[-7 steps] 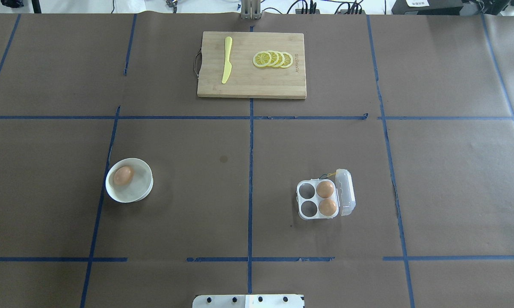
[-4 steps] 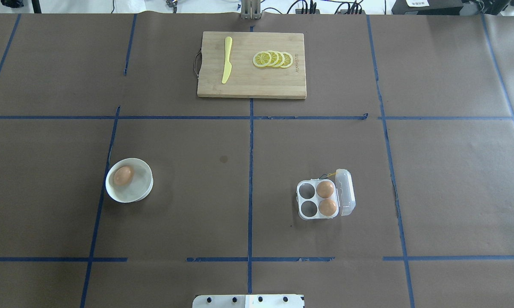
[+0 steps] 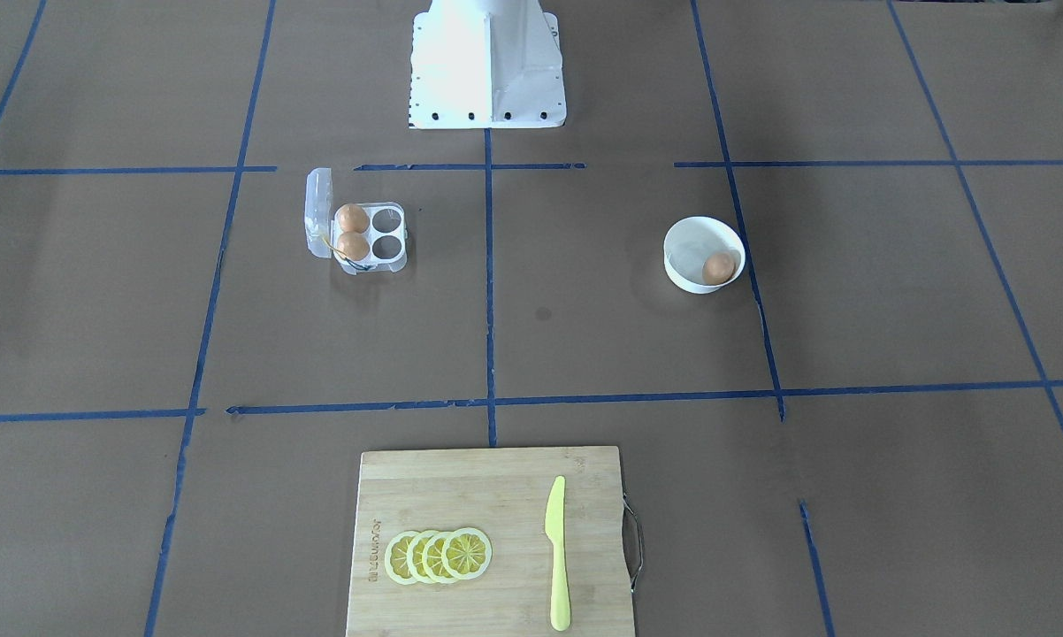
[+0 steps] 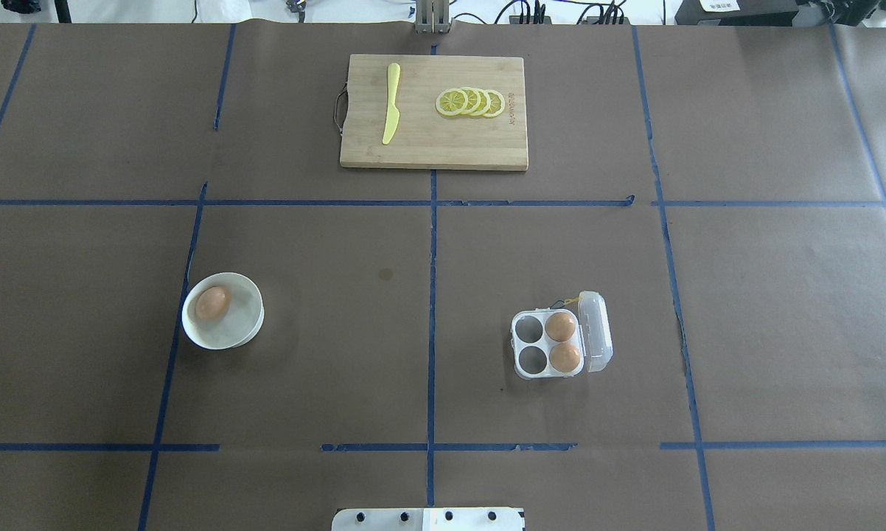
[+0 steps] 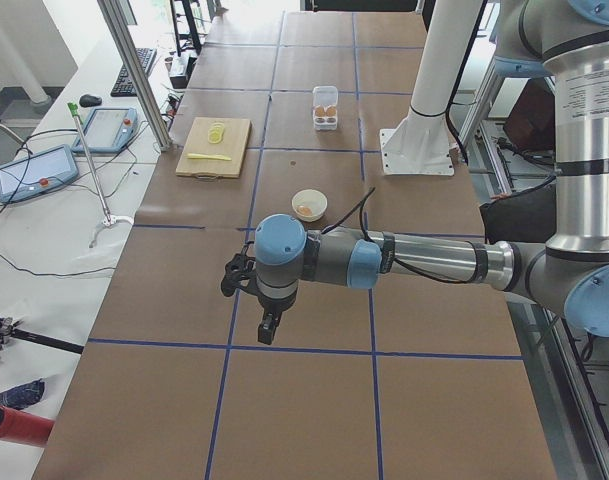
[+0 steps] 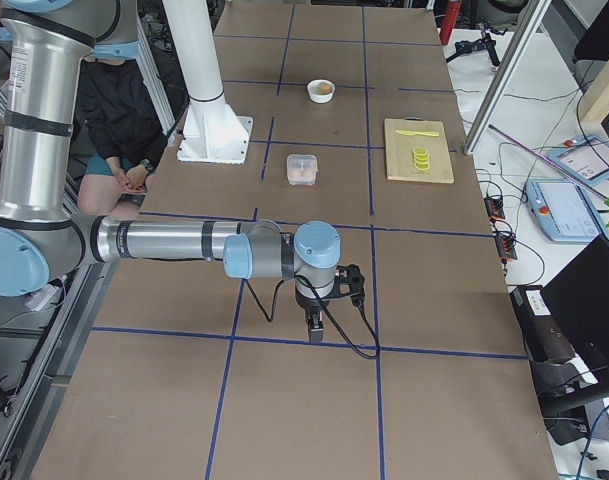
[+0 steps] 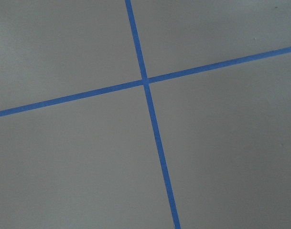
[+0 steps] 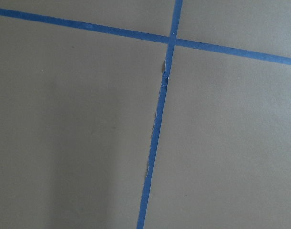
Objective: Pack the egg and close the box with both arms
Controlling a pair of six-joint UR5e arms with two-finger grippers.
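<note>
- Small smooth tan-brown egg (image 4: 213,302) lies in a round white bowl (image 4: 241,318), well apart from the clear plastic four-cup carton (image 4: 532,359)
- Carton's hinged lid (image 4: 598,332) stands open, two cups free, ready to receive it
- Left pincer (image 5: 269,328) and right pincer (image 6: 315,328) hang far from the carton; apart or together, I cannot tell

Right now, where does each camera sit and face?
Front-facing: opposite the robot, facing its pedestal; no arms.
Overhead: behind robot, looking down; shares box and bowl with front-facing.
Exterior left: table's left end; left arm near.
Exterior right: right end; right arm near.
Left wrist: down at tape cross; no fingers.
Right wrist: same, another tape cross.
</note>
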